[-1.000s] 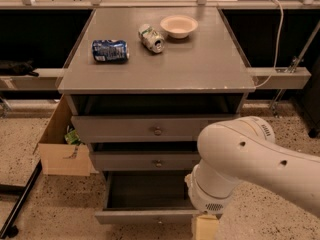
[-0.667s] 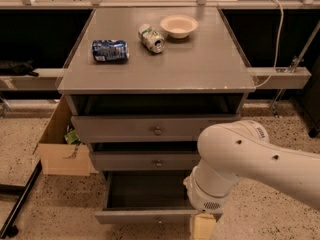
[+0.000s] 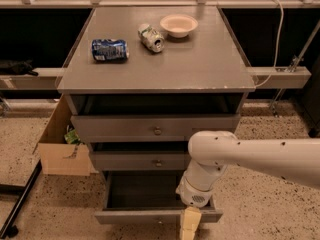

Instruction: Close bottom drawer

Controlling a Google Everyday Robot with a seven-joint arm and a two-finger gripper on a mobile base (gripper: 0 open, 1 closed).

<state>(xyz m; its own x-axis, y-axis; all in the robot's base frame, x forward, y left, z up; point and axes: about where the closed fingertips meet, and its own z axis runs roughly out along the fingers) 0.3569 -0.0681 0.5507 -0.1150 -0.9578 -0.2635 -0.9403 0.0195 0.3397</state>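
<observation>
My tool [image 3: 189,225] hangs just before the front of the pulled-out bottom drawer [image 3: 130,217], placed to push it in; how open the tool is, I cannot tell.

Three grey drawers, counting the bottom drawer [image 3: 135,217]. Two cans: one blue can [image 3: 109,50], one green can [image 3: 151,37]. One bowl [image 3: 178,25]. One cardboard box [image 3: 65,151]. One gripper [image 3: 188,228], at the bottom drawer's front.

Pincer [image 3: 189,227] before bottom drawer [image 3: 140,216]
</observation>
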